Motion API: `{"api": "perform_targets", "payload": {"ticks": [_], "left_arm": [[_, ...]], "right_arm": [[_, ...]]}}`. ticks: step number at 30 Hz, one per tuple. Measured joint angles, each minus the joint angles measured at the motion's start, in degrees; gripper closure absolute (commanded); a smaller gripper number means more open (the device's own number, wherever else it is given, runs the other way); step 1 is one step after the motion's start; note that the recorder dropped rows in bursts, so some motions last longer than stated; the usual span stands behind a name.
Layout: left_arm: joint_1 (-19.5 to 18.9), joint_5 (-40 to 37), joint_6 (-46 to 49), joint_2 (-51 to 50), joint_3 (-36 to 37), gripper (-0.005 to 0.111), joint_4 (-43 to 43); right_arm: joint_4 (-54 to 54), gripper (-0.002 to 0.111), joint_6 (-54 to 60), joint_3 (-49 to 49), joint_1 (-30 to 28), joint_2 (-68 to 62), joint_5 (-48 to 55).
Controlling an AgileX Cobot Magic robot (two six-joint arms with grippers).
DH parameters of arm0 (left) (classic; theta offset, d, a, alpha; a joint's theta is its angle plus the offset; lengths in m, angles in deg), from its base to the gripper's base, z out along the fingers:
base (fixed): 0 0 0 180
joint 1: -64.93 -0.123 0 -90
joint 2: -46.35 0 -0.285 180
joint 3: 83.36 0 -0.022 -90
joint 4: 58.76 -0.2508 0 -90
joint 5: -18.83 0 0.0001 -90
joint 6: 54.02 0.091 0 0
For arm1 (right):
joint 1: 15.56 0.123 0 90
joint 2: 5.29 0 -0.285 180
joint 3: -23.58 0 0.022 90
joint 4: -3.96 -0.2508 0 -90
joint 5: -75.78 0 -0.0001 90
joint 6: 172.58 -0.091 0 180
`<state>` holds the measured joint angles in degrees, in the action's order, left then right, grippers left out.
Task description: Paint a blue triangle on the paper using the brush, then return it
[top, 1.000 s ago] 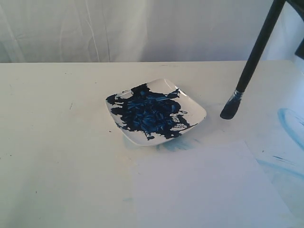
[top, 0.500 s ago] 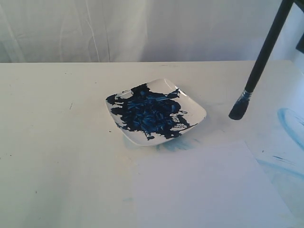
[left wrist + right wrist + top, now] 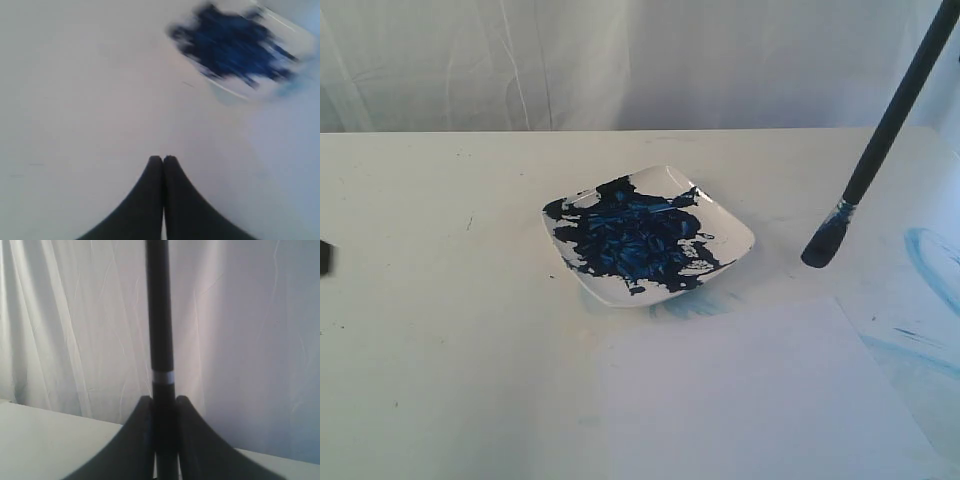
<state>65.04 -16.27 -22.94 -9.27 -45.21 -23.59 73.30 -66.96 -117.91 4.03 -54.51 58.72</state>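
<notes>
Brush (image 3: 883, 135): black handle, silver ferrule, dark blue-stained bristles pointing down just right of the white dish (image 3: 728, 232) and beyond the far corner of the paper (image 3: 750, 400); tip well up in the air over the tabletop (image 3: 440, 330), not touching. Right gripper (image 3: 165, 407): jaws pinching the brush handle, set against a white curtain (image 3: 250, 340). Left gripper (image 3: 163, 160): jaws pressed together on nothing, over the tabletop near the dish; dish smeared with dark-blue paint (image 3: 630, 235), pale-blue smears (image 3: 932, 262) toward the table's right edge.
</notes>
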Motion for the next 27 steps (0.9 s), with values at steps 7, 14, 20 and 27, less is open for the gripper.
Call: {"api": "perform_targets", "payload": {"ticks": [7,14,20,27], "left_arm": [[14.66,-7.69,31.47,-17.88,2.04,0.107,32.77],[36.2,4.32,31.6,-30.19,-1.46,0.107,33.86],[41.91,5.85,31.6,-38.04,-3.46,0.107,34.35],[42.55,7.15,34.14,-42.04,-3.46,0.107,37.93]], "right_arm": [[0.0,0.108,-2.35,0.0,0.0,-0.61,0.09],[1.68,0.108,-1.62,0.0,0.0,-7.26,-5.86],[3.67,0.108,1.75,-1.93,-4.71,-14.82,-18.89],[7.86,0.108,0.54,-7.1,-20.05,-26.02,-49.51]]}}
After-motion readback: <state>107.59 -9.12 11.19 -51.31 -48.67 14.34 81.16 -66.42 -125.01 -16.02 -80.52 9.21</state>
